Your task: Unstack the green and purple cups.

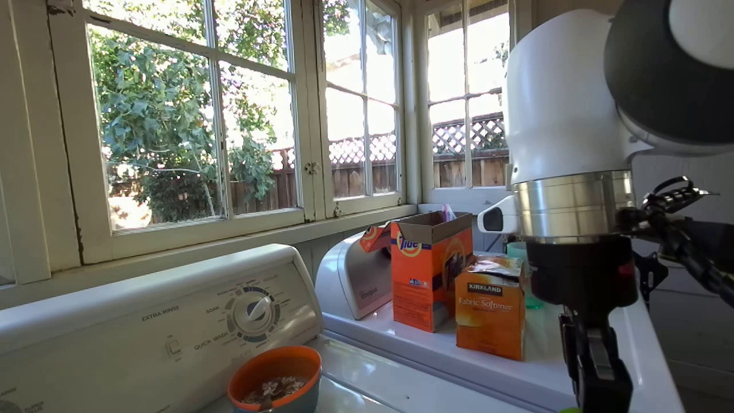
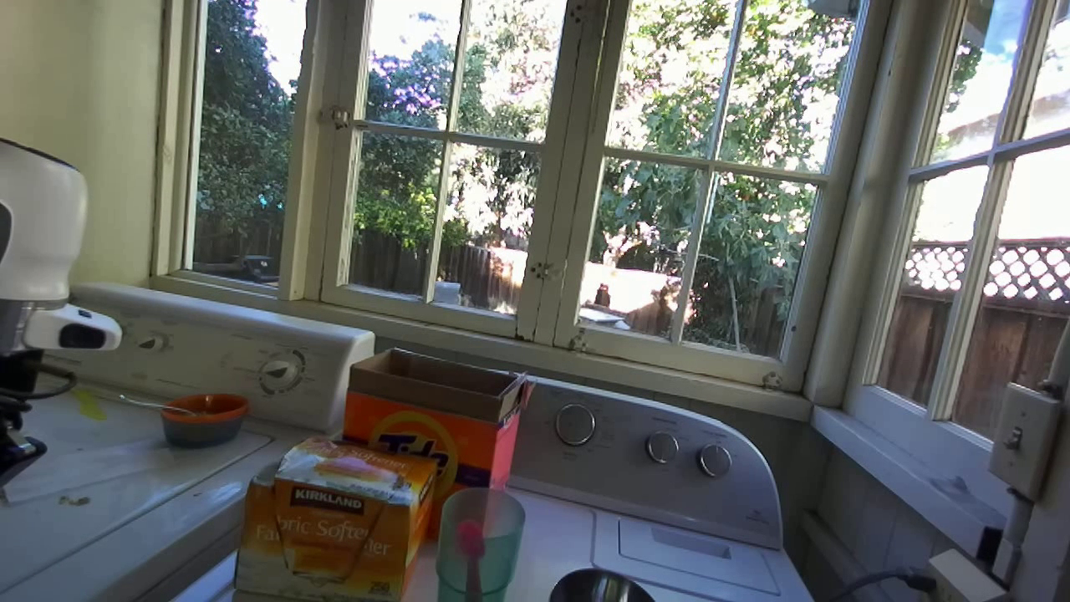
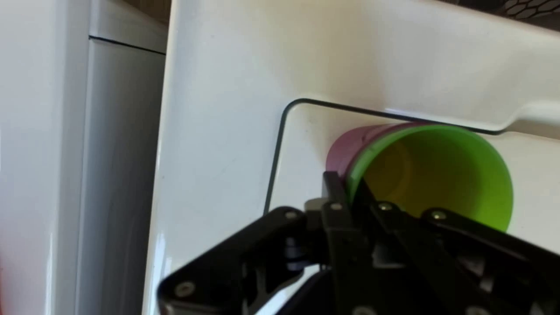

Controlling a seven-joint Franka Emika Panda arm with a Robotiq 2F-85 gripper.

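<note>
In wrist view, the gripper (image 3: 347,180) is pinching the green cup (image 3: 442,170) at its nine o'clock — perhaps the purple cup (image 3: 341,151) too; lifting should be going slowly.

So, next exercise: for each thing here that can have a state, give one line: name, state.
Pincer: closed on the rim of the green cup
Green cup: nested inside the purple cup
Purple cup: stacked around green cup
Bowl: partly filled
Detergent box: top open
Softener box: upright
Teal cup: upright
Washer lid: closed
Windows: look shut
</note>
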